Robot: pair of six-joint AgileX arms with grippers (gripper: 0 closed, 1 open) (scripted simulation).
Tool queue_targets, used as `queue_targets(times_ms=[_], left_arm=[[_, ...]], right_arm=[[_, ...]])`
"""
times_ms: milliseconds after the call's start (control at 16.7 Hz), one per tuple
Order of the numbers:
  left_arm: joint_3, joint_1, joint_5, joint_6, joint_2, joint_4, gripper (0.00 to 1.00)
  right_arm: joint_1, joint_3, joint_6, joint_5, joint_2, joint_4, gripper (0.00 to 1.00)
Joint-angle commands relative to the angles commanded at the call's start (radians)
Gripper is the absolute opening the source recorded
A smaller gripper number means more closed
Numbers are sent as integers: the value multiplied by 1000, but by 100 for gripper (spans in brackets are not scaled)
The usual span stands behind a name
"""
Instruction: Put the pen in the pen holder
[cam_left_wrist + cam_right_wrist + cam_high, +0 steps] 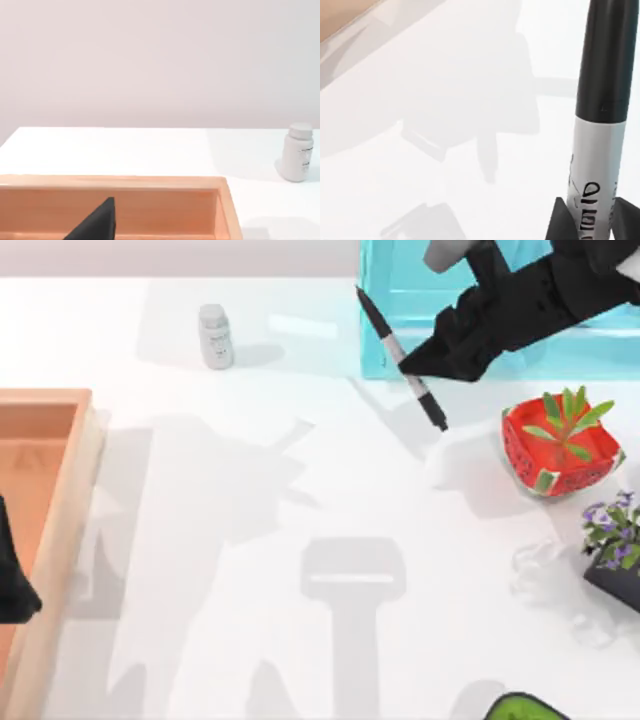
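The pen (pixel 428 400) is a slim black marker with a pale grey band. It hangs slanted above the table at the back right, across the front left corner of the pen holder (pixel 600 355), a pale blue see-through box. My right gripper (pixel 404 362) is shut on the pen's middle. In the right wrist view the gripper (pixel 592 222) clamps the lettered grey band, with the pen's black end (pixel 607 60) pointing away over the white table. My left gripper (pixel 10 580) is parked at the table's left edge over a wooden tray (pixel 50 490).
A white pill bottle (pixel 215 336) (pixel 297 152) stands at the back, left of the blue box. A red watermelon-patterned pot with a green plant (pixel 560 445) and a purple-flowered plant (pixel 615 540) stand at the right. A green object (pixel 525 708) lies at the front edge.
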Motion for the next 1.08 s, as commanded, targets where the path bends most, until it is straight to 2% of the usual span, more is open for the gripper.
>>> queue_targets(times_ms=[420, 660, 900, 1080], left_arm=[[0, 0, 0, 0, 0, 0, 100], [0, 0, 0, 0, 0, 0, 100], [0, 0, 0, 0, 0, 0, 100], [0, 0, 0, 0, 0, 0, 100]], right_arm=[[-541, -267, -113, -566, -53, 481, 0], [-784, -404, -164, -824, -76, 690, 0], [-923, -481, -195, -977, -94, 811, 0], [-941, -491, -199, -996, -97, 826, 0]])
